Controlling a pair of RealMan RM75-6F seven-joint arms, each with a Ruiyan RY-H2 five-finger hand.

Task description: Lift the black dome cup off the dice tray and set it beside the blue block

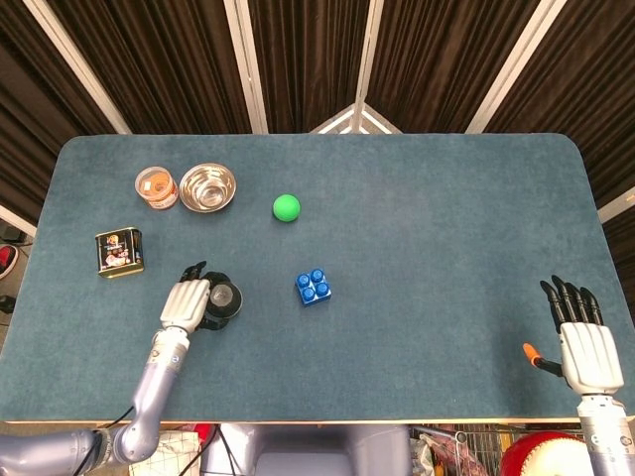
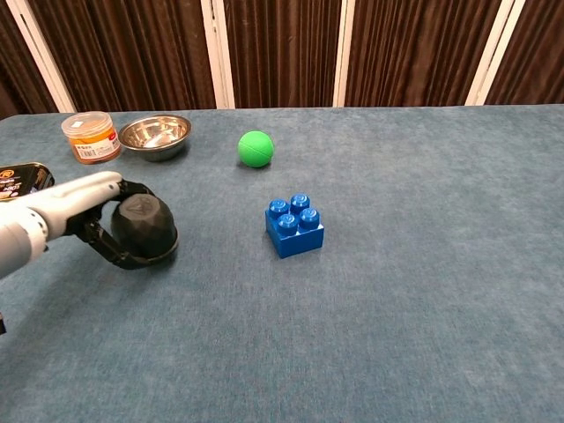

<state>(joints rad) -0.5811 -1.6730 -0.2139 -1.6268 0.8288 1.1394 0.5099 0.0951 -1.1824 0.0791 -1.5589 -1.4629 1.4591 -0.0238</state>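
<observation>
Black dome cup [image 2: 144, 228] gripped in my left hand [image 2: 84, 204], tray step; next: lift, carry toward three o'clock beside blue block [image 2: 294, 226]. Right hand [image 1: 589, 349] idle, fingers straight, empty.

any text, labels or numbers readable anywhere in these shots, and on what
Nothing can be read with certainty.
Black printed tin: a colourful picture label on top, its lettering too small and blurred in both views.
Orange jar: a label band with faint print, too blurred to read.
Steel bowl, green ball, blue block, black dome cup: no visible text.
</observation>
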